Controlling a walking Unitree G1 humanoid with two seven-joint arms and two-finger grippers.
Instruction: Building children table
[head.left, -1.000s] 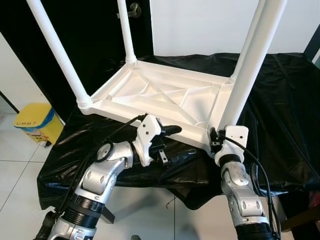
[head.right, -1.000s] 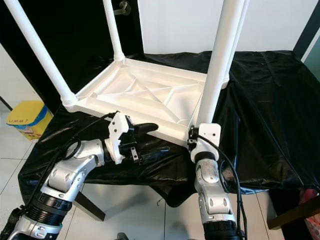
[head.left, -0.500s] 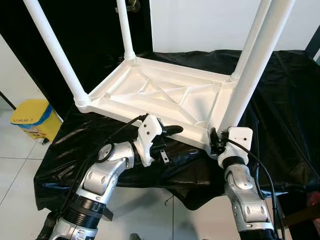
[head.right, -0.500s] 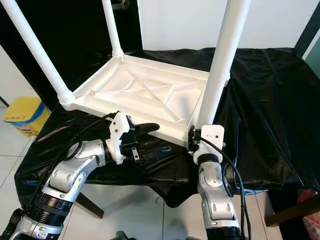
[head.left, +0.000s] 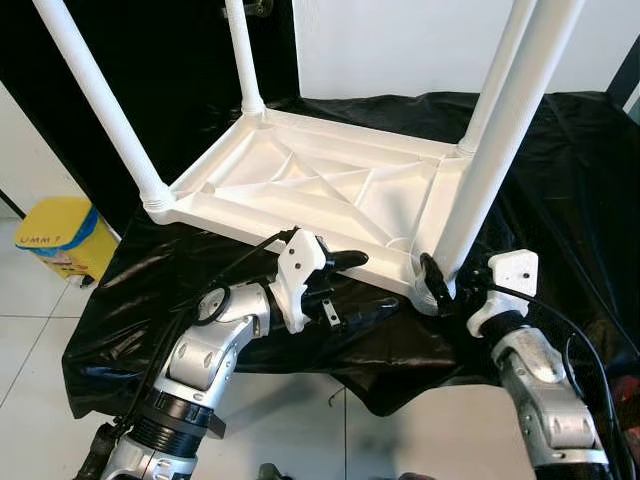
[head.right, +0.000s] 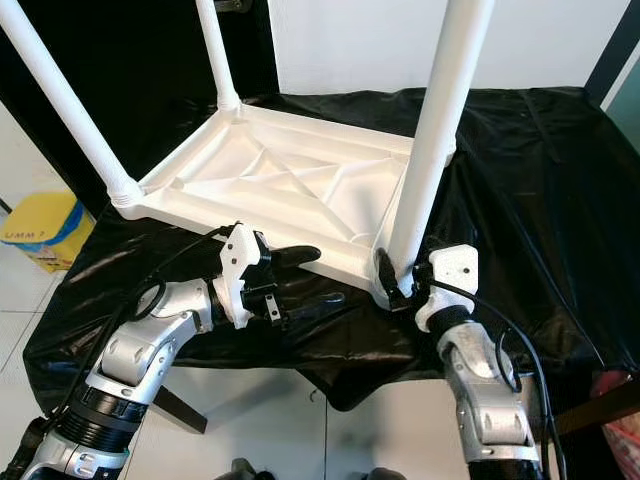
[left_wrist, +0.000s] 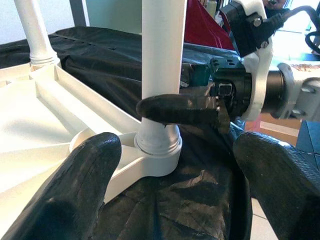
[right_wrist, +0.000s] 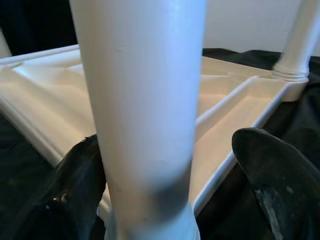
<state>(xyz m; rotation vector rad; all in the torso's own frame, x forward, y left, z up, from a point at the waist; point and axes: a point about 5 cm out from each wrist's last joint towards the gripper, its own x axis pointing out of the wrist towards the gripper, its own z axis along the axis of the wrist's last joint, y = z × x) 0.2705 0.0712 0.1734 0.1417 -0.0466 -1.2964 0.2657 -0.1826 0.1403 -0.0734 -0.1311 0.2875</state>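
A white plastic children's table (head.left: 320, 190) lies upside down on a black sheet (head.left: 560, 200) in the middle of the frame, its ribbed underside facing up and its four legs rising out of the top of the picture. The near right leg (head.left: 500, 140) is the thickest in view and stands in the socket at the tabletop's near right corner.

The right gripper (head.left: 437, 283) sits at the foot of that leg, low and right of centre. One black finger curls around the leg's base just above the socket, and in the right wrist view the leg (right_wrist: 145, 115) stands between two dark fingers (right_wrist: 280, 175), one touching its side and the other standing off from it. The fingers are spread wide around the leg rather than clenched on it.

The left gripper (head.left: 345, 285) is at lower centre, at the tabletop's near edge. Its upper finger lies over the white rim and its lower finger hovers above the black sheet, so the fingers are parted, with nothing between them. They do not pinch the rim.

A yellow bin (head.left: 55, 240) stands on the pale tiled floor (head.left: 30, 340) at the left edge, beside the sheet. A white wall (head.left: 400, 45) fills the upper middle, with a black door (head.left: 190, 80) to its left.
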